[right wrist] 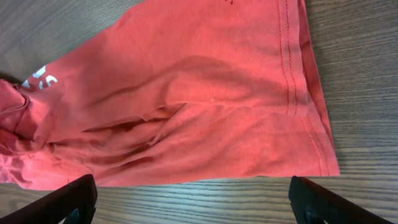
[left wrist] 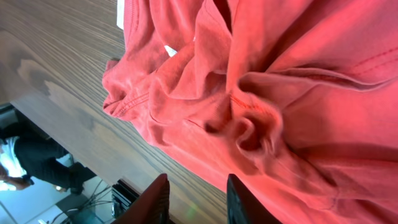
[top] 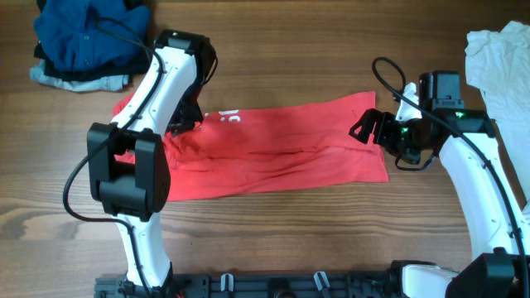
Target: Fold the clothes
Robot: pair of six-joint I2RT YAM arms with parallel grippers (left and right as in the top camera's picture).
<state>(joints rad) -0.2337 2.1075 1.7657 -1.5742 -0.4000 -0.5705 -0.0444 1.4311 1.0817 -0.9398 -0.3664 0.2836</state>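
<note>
Rumpled red T-shirt (top: 281,153) — on wooden table (top: 331,240)

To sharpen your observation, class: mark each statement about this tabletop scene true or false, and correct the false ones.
1. The red short-sleeved cotton T-shirt lies spread on the brown wooden table. True.
2. The right pincer is shut on the shirt's hem. False: its fingers stand wide open by the hem end.
3. A crumpled blue fabric pile sits at the table's far left. True.
4. The crumpled white cloth lies on the red shirt. False: it lies apart, at the far right.
</note>
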